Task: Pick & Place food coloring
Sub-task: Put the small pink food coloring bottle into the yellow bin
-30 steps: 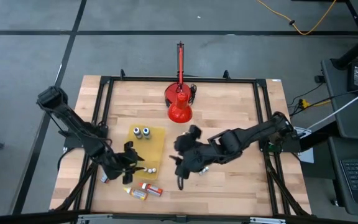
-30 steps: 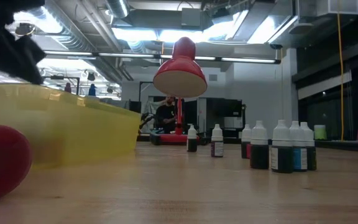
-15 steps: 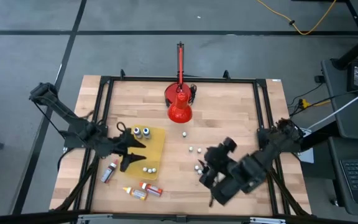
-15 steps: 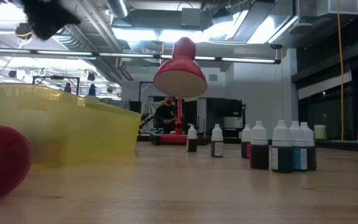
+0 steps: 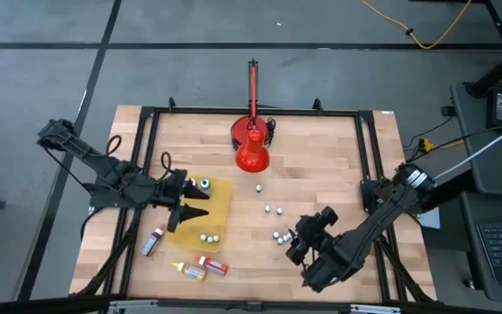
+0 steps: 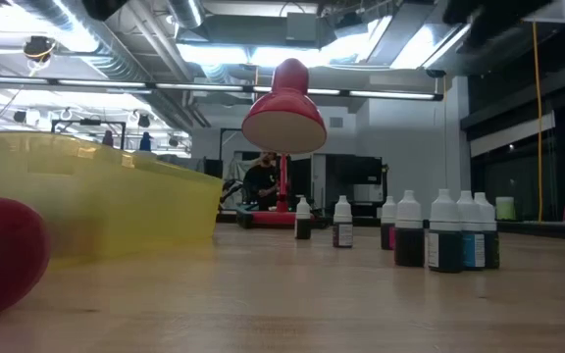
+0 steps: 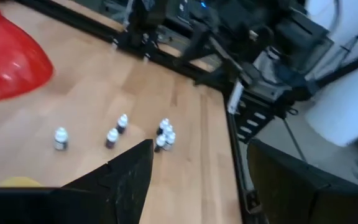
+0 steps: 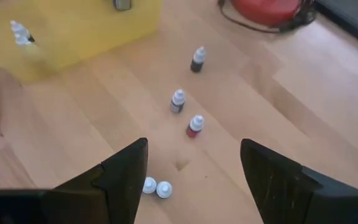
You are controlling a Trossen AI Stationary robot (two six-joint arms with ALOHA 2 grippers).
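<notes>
Both arms pulled back: left gripper (image 5: 190, 202) hangs open and empty over the yellow tray (image 5: 220, 196), right gripper (image 5: 296, 247) open and empty near small food coloring bottles (image 5: 268, 209) standing mid-table.

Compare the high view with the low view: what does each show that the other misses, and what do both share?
Only the high view shows both arms: the left claw, open, over the yellow tray, and the right claw, open, near the table's right front. It also shows bottles lying flat in front of the tray, such as the red bottle.

Only the low view shows the room behind the table, with a person in it.

Both show the red cone-shaped object, the yellow tray and the upright bottles on the wooden table.
</notes>
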